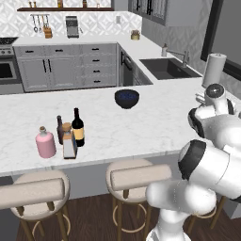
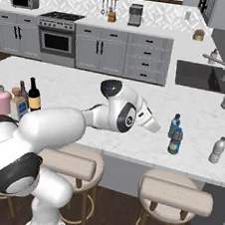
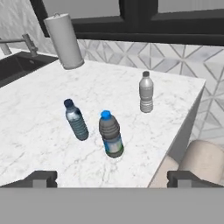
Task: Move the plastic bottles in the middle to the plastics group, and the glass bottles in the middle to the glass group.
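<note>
My hand view, jaws spread wide and empty over the table (image 3: 35, 131), blue water bottle (image 3: 76, 120) upright beside a blue-capped bottle (image 3: 110, 134), left base view, wine bottle (image 1: 78, 127) and corked pale bottle (image 1: 69, 141) just beside the pink bottle (image 1: 45, 142), brown bottle (image 1: 60, 129) half hidden.

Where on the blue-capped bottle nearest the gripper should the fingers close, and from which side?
Probably on the ribbed body of the blue-capped bottle, below its shoulder, approached level from the left, over the counter. It stands upright and free of the dark-capped bottle beside it, and the open gripper already faces it.
</note>
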### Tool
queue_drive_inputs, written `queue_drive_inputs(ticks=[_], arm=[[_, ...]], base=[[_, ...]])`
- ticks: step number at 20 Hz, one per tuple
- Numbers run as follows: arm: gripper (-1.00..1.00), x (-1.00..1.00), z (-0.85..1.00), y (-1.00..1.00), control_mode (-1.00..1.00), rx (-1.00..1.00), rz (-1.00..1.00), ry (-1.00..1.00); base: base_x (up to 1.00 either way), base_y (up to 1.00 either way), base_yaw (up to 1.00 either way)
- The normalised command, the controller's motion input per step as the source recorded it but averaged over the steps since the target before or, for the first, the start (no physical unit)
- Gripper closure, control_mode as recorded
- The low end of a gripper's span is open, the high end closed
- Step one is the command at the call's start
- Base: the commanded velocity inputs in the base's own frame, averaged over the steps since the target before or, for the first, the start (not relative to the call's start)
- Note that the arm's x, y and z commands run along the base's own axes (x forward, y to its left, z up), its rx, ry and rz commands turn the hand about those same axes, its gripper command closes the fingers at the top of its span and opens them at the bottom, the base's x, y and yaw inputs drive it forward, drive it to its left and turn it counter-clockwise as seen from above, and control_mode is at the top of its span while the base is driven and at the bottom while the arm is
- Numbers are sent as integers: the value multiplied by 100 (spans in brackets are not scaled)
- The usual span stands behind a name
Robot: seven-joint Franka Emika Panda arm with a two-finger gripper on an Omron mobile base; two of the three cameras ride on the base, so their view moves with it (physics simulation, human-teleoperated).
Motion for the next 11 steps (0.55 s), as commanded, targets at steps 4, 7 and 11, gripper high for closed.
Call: queue_drive_inputs(ticks=[4, 7, 11], arm=[[-100, -10, 52, 93, -100, 3, 25, 7], [-100, -24, 40, 100, -100, 6, 26, 2], [-100, -51, 41, 92, -100, 10, 33, 4]], base=[[0, 0, 0], [0, 0, 0], [0, 0, 0]])
